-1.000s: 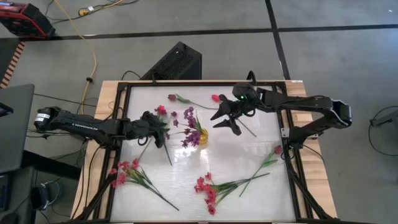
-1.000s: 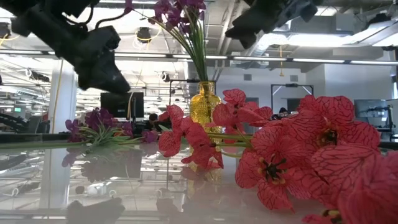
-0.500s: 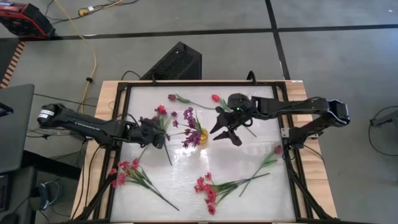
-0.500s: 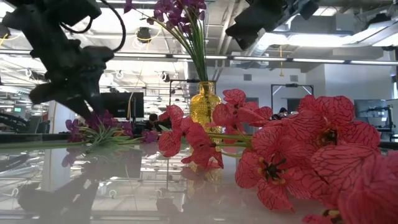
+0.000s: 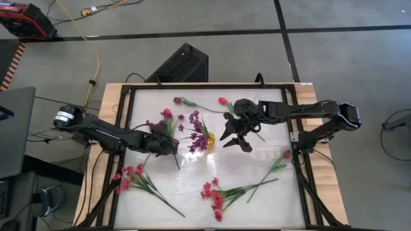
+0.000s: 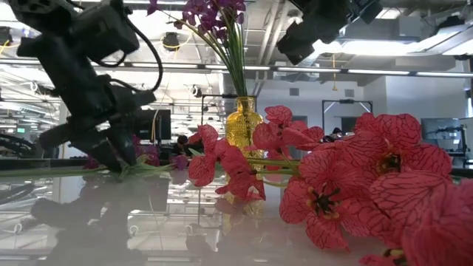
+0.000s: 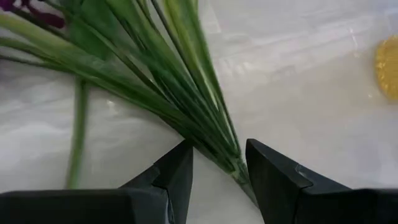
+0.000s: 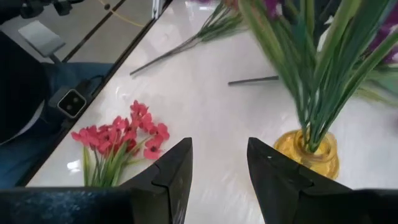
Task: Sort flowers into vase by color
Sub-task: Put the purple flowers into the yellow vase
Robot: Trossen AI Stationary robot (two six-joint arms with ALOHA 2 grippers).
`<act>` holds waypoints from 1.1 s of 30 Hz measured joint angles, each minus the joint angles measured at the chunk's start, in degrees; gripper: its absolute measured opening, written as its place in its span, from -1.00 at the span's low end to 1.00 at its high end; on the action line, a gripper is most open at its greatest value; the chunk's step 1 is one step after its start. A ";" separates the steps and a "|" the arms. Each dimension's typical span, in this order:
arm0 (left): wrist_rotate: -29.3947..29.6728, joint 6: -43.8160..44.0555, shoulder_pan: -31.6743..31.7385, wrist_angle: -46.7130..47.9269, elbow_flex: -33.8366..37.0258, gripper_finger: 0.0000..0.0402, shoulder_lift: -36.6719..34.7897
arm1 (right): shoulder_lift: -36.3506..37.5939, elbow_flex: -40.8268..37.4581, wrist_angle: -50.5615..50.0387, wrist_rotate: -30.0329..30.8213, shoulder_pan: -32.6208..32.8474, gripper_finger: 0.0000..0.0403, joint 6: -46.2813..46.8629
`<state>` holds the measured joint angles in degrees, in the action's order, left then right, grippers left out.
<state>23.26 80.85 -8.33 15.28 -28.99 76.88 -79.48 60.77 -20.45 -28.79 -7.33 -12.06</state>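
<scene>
A purple sprig [image 5: 158, 130] lies flat on the table left of the yellow vase [image 5: 209, 140], which holds purple flowers [image 5: 194, 122]. My left gripper [image 5: 169, 147] is low over this sprig and open. In its wrist view the fingers [image 7: 178, 167] stand on either side of the bundled green stems [image 7: 205, 121]; no touch shows. In the low view it [image 6: 111, 153] is down at the table. My right gripper [image 5: 236, 133] hangs open above the table, right of the vase [image 8: 311, 153].
Two red sprigs [image 5: 136, 179] [image 5: 221, 193] and a single red stem [image 5: 276, 164] lie toward the near edge. Two single stems [image 5: 187, 102] [image 5: 224, 102] lie near the far edge. Bare tabletop [image 5: 192, 170] shows in front of the vase. A black frame [image 5: 126, 90] borders the table.
My left gripper has come down to the table and shifted a little toward the near edge, ending over the purple sprig's stems. My right gripper has drifted slightly toward the near edge. The flowers have stayed where they were.
</scene>
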 joint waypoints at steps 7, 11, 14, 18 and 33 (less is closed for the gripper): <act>0.38 0.44 3.08 -3.12 -0.28 -0.32 5.38 | 0.00 0.00 -3.13 0.00 -0.02 -0.12 -1.07; 1.27 -0.46 3.73 -3.54 -0.30 -0.35 6.56 | 0.00 0.00 -4.39 0.00 -0.02 -0.12 -1.94; 2.50 -2.99 3.75 -3.40 -1.15 -0.49 6.17 | 0.00 0.00 -5.03 0.00 -0.02 -0.12 -1.95; 5.88 -9.32 3.96 -2.85 -3.56 -0.86 5.86 | 0.00 0.00 -6.39 0.00 -0.02 -0.12 -1.98; 20.14 -36.21 6.88 1.68 -18.82 -0.99 -6.07 | 0.00 0.00 -13.84 -0.02 0.17 -0.12 -3.28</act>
<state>43.40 44.64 -1.44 16.96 -47.81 70.81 -79.48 60.77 -34.29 -28.82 -7.16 -15.34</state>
